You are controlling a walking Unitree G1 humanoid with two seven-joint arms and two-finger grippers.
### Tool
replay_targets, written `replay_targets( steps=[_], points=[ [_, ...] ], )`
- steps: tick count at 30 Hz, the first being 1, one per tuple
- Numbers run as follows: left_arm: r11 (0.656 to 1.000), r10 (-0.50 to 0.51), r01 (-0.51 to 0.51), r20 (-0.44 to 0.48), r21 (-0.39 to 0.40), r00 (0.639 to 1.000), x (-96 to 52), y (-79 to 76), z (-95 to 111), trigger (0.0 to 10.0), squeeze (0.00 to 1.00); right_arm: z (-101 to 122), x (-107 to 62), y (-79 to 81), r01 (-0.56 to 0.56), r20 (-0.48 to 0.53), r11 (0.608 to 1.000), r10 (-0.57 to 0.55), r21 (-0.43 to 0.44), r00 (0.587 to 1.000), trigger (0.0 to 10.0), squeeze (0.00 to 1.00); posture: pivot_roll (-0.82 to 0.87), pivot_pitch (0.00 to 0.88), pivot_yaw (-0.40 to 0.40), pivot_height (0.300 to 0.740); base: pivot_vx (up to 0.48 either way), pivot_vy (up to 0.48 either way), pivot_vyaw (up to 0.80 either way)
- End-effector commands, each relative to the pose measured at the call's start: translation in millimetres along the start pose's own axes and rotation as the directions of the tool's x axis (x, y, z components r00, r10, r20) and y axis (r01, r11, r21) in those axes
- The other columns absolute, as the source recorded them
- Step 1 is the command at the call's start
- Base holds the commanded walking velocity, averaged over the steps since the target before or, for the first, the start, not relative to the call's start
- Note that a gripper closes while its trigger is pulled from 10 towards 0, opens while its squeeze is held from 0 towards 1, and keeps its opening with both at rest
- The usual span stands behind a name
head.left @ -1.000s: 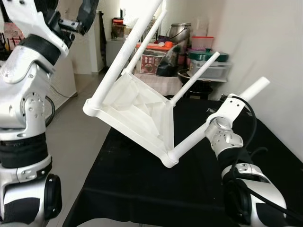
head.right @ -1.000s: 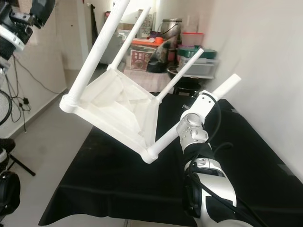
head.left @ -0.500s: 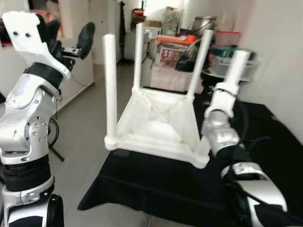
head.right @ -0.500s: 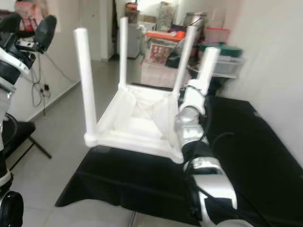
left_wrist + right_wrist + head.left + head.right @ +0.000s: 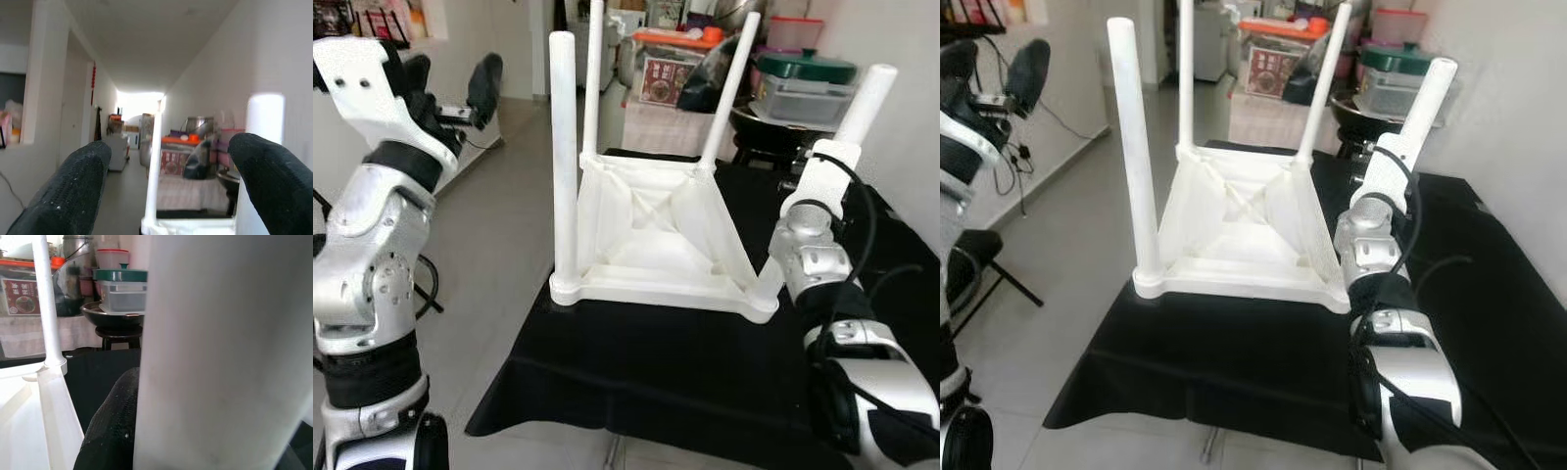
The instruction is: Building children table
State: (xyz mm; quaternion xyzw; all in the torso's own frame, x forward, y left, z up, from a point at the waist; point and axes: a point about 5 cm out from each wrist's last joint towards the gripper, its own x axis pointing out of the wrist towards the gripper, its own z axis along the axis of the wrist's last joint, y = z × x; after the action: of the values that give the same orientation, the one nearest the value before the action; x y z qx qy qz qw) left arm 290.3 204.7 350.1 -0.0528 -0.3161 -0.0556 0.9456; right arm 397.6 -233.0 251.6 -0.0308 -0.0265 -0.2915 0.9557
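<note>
A white children's table [image 5: 651,245] lies upside down on the black-covered worktop [image 5: 656,382], near its back left corner, with its legs pointing up. My right gripper [image 5: 832,157] is shut on the near right leg [image 5: 867,98]; in the right wrist view that leg [image 5: 220,357] passes close between the fingers [image 5: 112,431]. My left gripper [image 5: 450,83] is raised to the left of the table, apart from it. It is open, and in the left wrist view its fingers [image 5: 73,186] stand wide with nothing between them.
Behind the worktop stand a low table with a printed box [image 5: 668,78], stacked lidded containers [image 5: 803,88] and a dark pot on a stool [image 5: 759,132]. A white wall runs along the right. Bare tiled floor [image 5: 499,225] lies to the left, with a black stand [image 5: 979,269].
The white table has swung down from a tilted hold in the air to rest flat on the worktop, legs upright. My right gripper still holds its leg. The camera view has shifted.
</note>
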Motion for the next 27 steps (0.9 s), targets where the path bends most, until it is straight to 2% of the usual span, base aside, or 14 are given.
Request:
replay_targets(
  steps=[1, 2, 3, 5, 8, 9, 11, 12, 14, 15, 18, 27],
  points=[
    [1.0, 0.017, -0.019, -0.068, -0.019, 0.998, -10.4, -0.9, -22, 10.0, 0.0, -59, -10.7, -5.3, -0.073, -0.178, 0.978, 0.037, -0.196, 0.983, 10.0, 0.0, 0.06, 0.108, -0.088, 0.74, 0.0, 0.0, 0.0],
    [1.0, 0.017, -0.019, -0.068, -0.019, 0.998, -10.4, -0.9, -22, 10.0, 0.0, -59, -10.7, -5.3, -0.073, -0.178, 0.978, 0.037, -0.196, 0.983, 10.0, 0.0, 0.06, 0.108, -0.088, 0.74, 0.0, 0.0, 0.0],
    [0.999, 0.026, -0.029, -0.107, -0.029, 0.994, -18.2, 0.0, -37, 10.0, 0.0, -58, -15.8, 1.7, -0.126, -0.176, 0.976, 0.095, -0.178, 0.98, 10.0, 0.0, 0.05, 0.107, -0.086, 0.74, 0.0, 0.0, 0.0],
    [0.999, 0.026, -0.029, -0.107, -0.029, 0.994, -18.2, 0.0, -37, 10.0, 0.0, -58, -15.8, 1.7, -0.126, -0.176, 0.976, 0.095, -0.178, 0.98, 10.0, 0.0, 0.05, 0.107, -0.086, 0.74, 0.0, 0.0, 0.0],
    [0.999, 0.024, -0.035, -0.25, -0.041, 0.968, -37.6, -2.5, -81, 10.0, 0.0, -52, -33.6, 20.8, -0.26, -0.167, 0.958, 0.239, -0.117, 0.957, 10.0, 0.0, 0.04, 0.112, -0.077, 0.74, 0.0, 0.0, 0.0],
    [0.999, 0.024, -0.035, -0.25, -0.041, 0.968, -37.6, -2.5, -81, 10.0, 0.0, -52, -33.6, 20.8, -0.26, -0.167, 0.958, 0.239, -0.117, 0.957, 10.0, 0.0, 0.04, 0.112, -0.077, 0.74, 0.0, 0.0, 0.0],
    [1.0, -0.011, 0.003, -0.313, -0.026, 0.95, -43.1, -8.6, -100, 10.0, 0.0, -45, -46.6, 34.3, -0.368, -0.128, 0.926, 0.357, -0.084, 0.925, 10.0, 0.0, 0.03, 0.113, -0.076, 0.74, 0.0, 0.0, 0.0],
    [1.0, -0.011, 0.003, -0.313, -0.026, 0.95, -43.1, -8.6, -100, 10.0, 0.0, -45, -46.6, 34.3, -0.368, -0.128, 0.926, 0.357, -0.084, 0.925, 10.0, 0.0, 0.03, 0.113, -0.076, 0.74, 0.0, 0.0, 0.0],
    [0.999, -0.04, 0.043, -0.339, 0.001, 0.94, -43.6, -13.7, -109, 10.0, 0.0, -42, -60.9, 44.1, -0.461, -0.1, 0.885, 0.453, -0.072, 0.886, 10.0, 0.0, 0.03, 0.113, -0.077, 0.74, 0.0, 0.0, 0.0],
    [0.999, -0.04, 0.043, -0.339, 0.001, 0.94, -43.6, -13.7, -109, 10.0, 0.0, -42, -60.9, 44.1, -0.461, -0.1, 0.885, 0.453, -0.072, 0.886, 10.0, 0.0, 0.03, 0.113, -0.077, 0.74, 0.0, 0.0, 0.0],
    [0.996, -0.054, 0.077, -0.352, 0.05, 0.934, -42.5, -16.4, -118, 10.0, 0.0, -35, -74.7, 48.6, -0.536, -0.08, 0.84, 0.531, -0.08, 0.844, 10.0, 0.0, 0.01, 0.114, -0.073, 0.74, 0.0, 0.0, 0.0],
    [0.992, -0.045, 0.084, -0.366, 0.092, 0.929, -43.1, -16.3, -130, 10.0, 0.0, -23, -82.7, 46.0, -0.573, -0.084, 0.814, 0.567, -0.098, 0.82, 10.0, 0.0, -0.01, 0.118, -0.077, 0.74, 0.0, 0.0, 0.0]
  ],
)
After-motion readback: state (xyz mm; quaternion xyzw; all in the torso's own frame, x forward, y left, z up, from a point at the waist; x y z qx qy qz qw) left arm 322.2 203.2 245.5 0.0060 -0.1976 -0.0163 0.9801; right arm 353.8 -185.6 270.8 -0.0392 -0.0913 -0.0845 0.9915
